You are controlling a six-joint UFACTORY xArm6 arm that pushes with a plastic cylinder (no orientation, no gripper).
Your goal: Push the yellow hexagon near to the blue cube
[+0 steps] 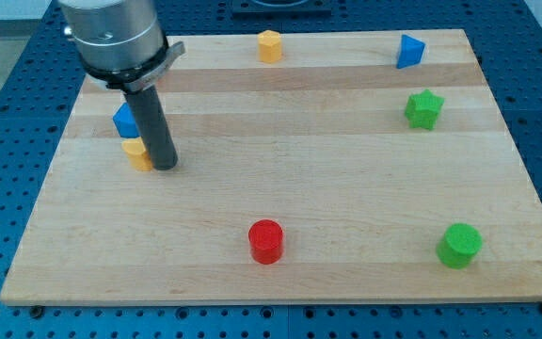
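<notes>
A blue cube (124, 121) sits near the board's left edge, partly hidden behind my rod. A small yellow block (137, 153) lies just below it, touching or nearly touching it; its shape is hard to make out. My tip (165, 167) rests on the board right against this yellow block's right side. Another yellow block (269, 45), which looks hexagonal, stands at the view's top centre, far from my tip and from the blue cube.
A blue wedge-like block (408, 51) is at the top right, with a green star (423, 108) below it. A green cylinder (459, 245) is at the bottom right and a red cylinder (265, 241) at the bottom centre. The wooden board (346, 179) lies on a blue perforated table.
</notes>
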